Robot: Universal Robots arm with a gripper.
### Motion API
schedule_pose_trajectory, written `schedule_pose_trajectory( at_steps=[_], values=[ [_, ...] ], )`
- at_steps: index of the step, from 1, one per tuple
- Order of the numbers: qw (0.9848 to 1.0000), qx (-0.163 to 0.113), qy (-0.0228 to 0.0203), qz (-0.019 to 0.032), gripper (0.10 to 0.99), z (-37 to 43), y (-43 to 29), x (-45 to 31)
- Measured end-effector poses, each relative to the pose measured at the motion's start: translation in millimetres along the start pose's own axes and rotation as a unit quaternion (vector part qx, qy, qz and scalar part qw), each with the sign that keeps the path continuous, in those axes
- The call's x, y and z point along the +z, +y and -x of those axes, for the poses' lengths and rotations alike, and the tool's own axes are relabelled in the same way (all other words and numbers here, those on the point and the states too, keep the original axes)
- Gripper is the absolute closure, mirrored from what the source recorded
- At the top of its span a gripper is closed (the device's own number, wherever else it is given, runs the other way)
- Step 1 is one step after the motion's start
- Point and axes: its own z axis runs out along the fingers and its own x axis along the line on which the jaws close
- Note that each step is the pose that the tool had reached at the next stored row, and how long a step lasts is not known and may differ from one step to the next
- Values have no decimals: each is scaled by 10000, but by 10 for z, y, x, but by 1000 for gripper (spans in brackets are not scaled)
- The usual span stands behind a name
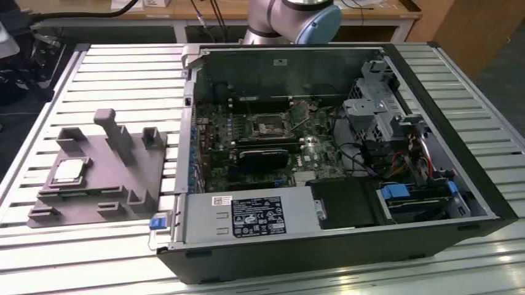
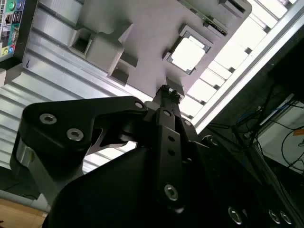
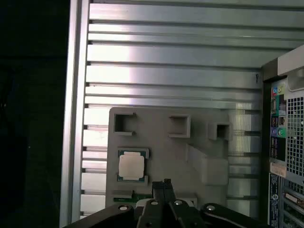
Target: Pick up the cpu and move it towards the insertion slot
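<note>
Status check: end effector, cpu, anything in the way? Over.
End effector shut, empty, hovering near the cpu. Cpu lies flat in the grey fixture, not yet picked. Fixture's upright posts stand close by; insertion slot inside the open case.

Exterior high overhead; wrist views above fixture (image 3: 161, 152) (image 2: 142, 28)

Uneven overhead light. In the exterior view the slatted metal table (image 1: 123, 67) shines with white glare streaks, while the open computer case (image 1: 328, 258) is dim and shadowed inside. In the second wrist view the cpu (image 2: 189, 53) blows out white and the gripper (image 2: 165, 91) is a dark silhouette.
</note>
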Motion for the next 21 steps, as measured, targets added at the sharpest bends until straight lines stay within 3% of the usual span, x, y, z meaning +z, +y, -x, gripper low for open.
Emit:
schedule_pose_trajectory(
  at_steps=[7, 21],
  values=[
    [10000, 0, 0, 0, 980, -10, 0, 0],
    [10000, 0, 0, 0, 980, -109, 2, 4]
  ],
)
